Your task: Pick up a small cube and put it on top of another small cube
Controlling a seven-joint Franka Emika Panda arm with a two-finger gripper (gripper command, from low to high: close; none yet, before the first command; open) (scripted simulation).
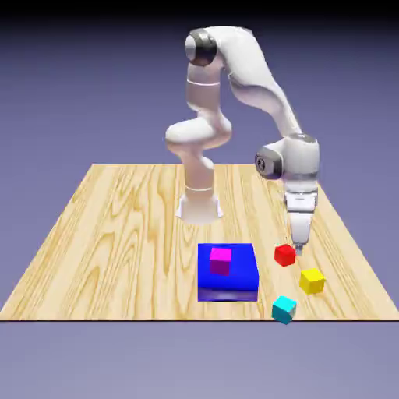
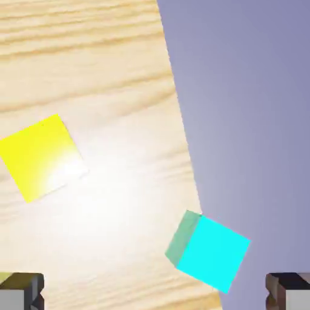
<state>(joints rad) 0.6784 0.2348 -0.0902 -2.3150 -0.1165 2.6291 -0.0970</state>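
The small yellow cube [image 1: 312, 280] rests on the wooden table near the exterior view's right edge; in the hand view the yellow cube [image 2: 39, 157] lies at the left. My gripper [image 1: 298, 245] hangs low just behind it, close beside a red cube [image 1: 285, 255], and touches neither. Both grey fingertips [image 2: 21, 292] show wide apart at the hand view's bottom corners, and the gripper [image 2: 155, 295] is open with wood, the cyan cube's corner and the floor past the table edge showing between them. A cyan cube [image 1: 284, 309] sits at the table's front edge, and the same cyan cube [image 2: 209, 251] overhangs the edge in the hand view.
A magenta cube [image 1: 220, 259] stands on a large blue block [image 1: 234, 279] to the exterior view's left of the gripper. The table [image 1: 117, 234] ends just in front of the cyan cube; its edge [image 2: 180, 121] runs down the hand view.
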